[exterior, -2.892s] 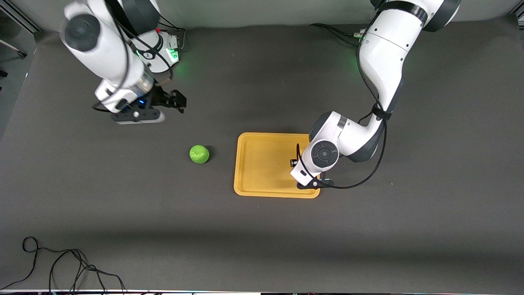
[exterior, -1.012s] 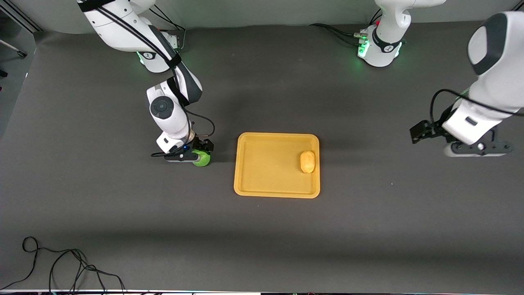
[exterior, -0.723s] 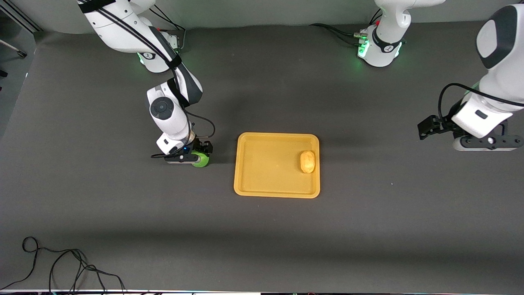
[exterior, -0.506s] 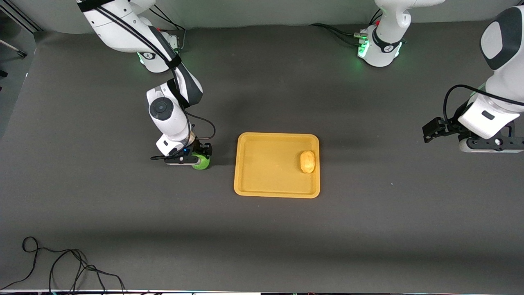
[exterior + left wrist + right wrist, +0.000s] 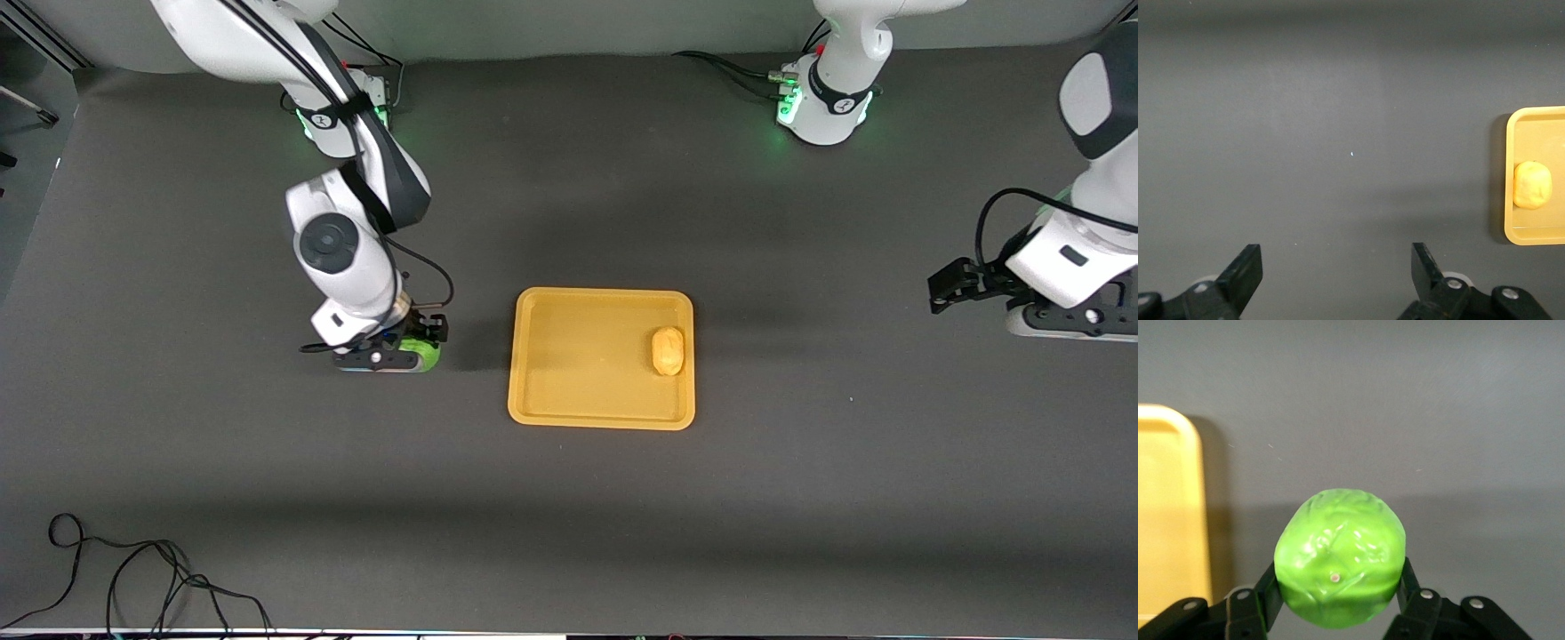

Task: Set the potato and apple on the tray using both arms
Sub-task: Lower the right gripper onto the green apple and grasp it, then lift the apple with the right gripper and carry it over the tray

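Note:
My right gripper (image 5: pixel 416 348) is shut on the apple (image 5: pixel 426 353), a round bright green ball, and holds it well above the table beside the tray, toward the right arm's end. In the right wrist view the apple (image 5: pixel 1339 557) fills the space between the fingers (image 5: pixel 1268 590). The orange-yellow tray (image 5: pixel 578 373) lies mid-table. The yellow-tan potato (image 5: pixel 668 350) rests in it by the rim toward the left arm's end. My left gripper (image 5: pixel 949 288) is open and empty over bare table near the left arm's end. Its wrist view shows the potato (image 5: pixel 1532 185) and the tray (image 5: pixel 1531 120) far off.
A black cable (image 5: pixel 133 569) lies coiled on the table at the corner nearest the front camera, at the right arm's end. The two arm bases (image 5: pixel 822 98) (image 5: pixel 342 111) stand along the edge farthest from the front camera.
The left arm has left the potato on the tray and drawn away toward its end of the table. The right gripper came down, shut on the apple and has now lifted it well up.

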You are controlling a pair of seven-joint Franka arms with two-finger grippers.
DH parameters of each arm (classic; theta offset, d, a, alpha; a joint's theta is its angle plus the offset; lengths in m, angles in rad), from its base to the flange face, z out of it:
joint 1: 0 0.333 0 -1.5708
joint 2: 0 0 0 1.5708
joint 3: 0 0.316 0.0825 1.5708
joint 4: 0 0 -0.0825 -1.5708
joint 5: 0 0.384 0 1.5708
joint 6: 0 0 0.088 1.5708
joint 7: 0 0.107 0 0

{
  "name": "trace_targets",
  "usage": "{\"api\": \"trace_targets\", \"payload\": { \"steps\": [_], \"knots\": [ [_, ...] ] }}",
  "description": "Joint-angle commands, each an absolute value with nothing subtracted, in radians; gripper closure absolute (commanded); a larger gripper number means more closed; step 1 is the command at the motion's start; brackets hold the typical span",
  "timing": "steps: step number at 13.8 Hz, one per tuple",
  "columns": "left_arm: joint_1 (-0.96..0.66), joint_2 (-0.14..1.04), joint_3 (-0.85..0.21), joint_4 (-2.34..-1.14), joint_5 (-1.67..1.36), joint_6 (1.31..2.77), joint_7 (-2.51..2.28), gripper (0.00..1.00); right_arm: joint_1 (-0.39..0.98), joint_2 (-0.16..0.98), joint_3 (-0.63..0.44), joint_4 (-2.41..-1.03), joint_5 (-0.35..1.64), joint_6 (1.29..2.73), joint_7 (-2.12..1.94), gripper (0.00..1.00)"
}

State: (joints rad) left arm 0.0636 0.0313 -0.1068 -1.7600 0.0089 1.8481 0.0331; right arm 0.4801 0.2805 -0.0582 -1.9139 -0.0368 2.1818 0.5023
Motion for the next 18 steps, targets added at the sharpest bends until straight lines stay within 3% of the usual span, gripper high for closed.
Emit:
{"api": "trace_targets", "payload": {
  "steps": [1, 5, 11, 18],
  "knots": [
    [0.077, 0.040, -0.112, -1.715, 0.017, 1.810, 0.063, 0.01, 0.486, 0.284, -0.061, -1.697, -0.048, 1.970, 0.502, 0.56],
    [0.075, 0.043, -0.112, -1.698, 0.017, 1.763, 0.052, 0.01, 0.558, 0.348, -0.043, -1.458, -0.009, 1.855, 0.534, 0.56],
    [0.074, 0.044, -0.112, -1.701, 0.017, 1.766, 0.051, 0.01, 0.784, 0.690, -0.043, -1.025, -0.002, 1.779, 0.839, 0.56],
    [0.075, 0.046, -0.113, -1.703, 0.017, 1.772, 0.048, 0.01, 0.827, 0.942, -0.051, -1.006, -0.050, 2.023, 0.887, 0.56]
  ]
}}
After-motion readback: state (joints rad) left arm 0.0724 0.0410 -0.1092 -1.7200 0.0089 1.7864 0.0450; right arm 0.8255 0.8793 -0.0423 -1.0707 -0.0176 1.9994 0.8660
